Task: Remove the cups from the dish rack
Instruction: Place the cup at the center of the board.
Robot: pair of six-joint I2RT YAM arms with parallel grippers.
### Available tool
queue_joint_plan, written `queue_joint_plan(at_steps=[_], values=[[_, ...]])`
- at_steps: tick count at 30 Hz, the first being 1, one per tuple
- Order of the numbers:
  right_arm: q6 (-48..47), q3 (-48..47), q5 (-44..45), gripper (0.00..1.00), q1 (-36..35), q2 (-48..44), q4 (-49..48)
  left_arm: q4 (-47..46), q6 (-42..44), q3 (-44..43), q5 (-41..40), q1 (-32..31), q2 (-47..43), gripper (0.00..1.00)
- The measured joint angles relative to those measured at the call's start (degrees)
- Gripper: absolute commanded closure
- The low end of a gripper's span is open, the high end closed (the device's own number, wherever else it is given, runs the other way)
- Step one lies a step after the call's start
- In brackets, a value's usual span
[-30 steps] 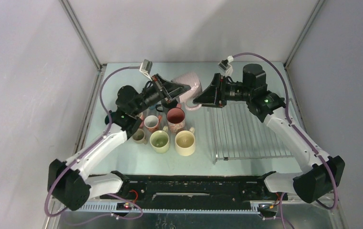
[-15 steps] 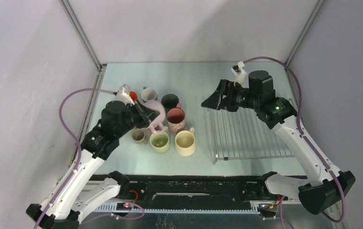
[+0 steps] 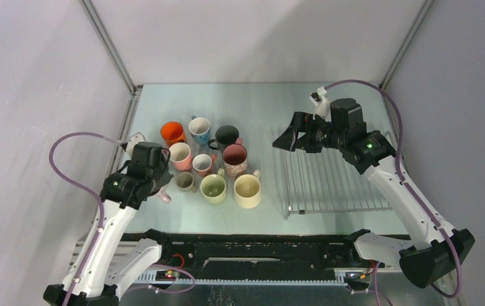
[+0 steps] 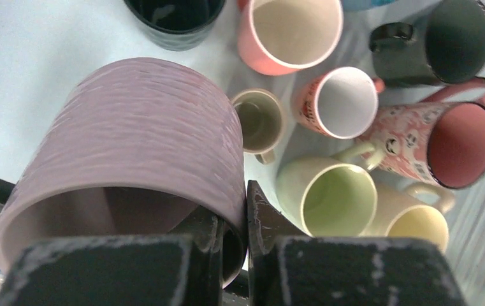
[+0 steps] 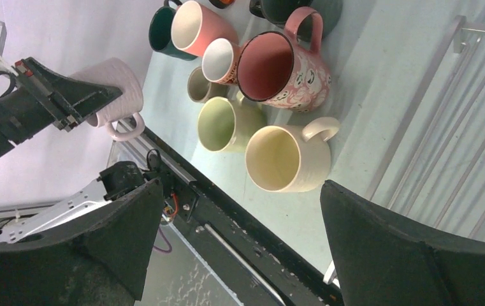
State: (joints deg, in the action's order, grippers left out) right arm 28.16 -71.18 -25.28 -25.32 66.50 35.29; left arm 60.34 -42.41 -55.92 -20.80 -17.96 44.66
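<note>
My left gripper is shut on the rim of a lilac ribbed mug, one finger inside and one outside. It holds the mug low at the front left of the mug cluster; the right wrist view shows the mug too. Several mugs stand on the table: orange, blue-and-white, dark teal, pink, pink patterned, pale green, pale yellow. The wire dish rack holds no mugs. My right gripper is open and empty above the rack's far left corner.
A small beige mug and a small orange-pink mug stand just right of the held mug. The black base rail runs along the near edge. Enclosure walls stand close on the left and right.
My left arm has swung the lilac mug from the back centre down to the front left of the mug cluster. My right arm has drawn back slightly to the right, still open.
</note>
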Motion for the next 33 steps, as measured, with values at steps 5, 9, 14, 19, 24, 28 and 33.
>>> queue_joint_plan(at_steps=[5,9,14,19,24,28,33], values=[[-1.1,0.0,0.7,0.02,0.0,0.0,0.1,-2.1,1.2,3.1,0.4,4.4,2.8,1.0],[-1.5,0.0,0.8,0.02,0.0,0.1,0.1,-5.0,1.9,7.8,2.2,7.4,4.8,1.0],[-2.3,0.0,0.8,0.02,0.0,0.7,0.2,-9.4,2.0,12.8,5.5,10.4,8.0,1.0],[-2.7,0.0,0.7,0.02,0.0,1.5,0.2,-13.5,2.0,15.6,8.9,12.6,11.0,1.0],[-3.2,0.0,0.7,0.01,0.0,2.1,0.3,-16.7,2.0,17.1,10.8,14.2,13.2,1.0],[-3.4,0.0,0.5,0.01,0.0,2.4,0.3,-18.7,2.0,18.1,12.2,15.3,14.7,0.97],[-3.4,0.0,0.2,0.01,0.0,2.8,0.3,-20.7,2.0,18.6,13.2,16.2,16.2,0.79]])
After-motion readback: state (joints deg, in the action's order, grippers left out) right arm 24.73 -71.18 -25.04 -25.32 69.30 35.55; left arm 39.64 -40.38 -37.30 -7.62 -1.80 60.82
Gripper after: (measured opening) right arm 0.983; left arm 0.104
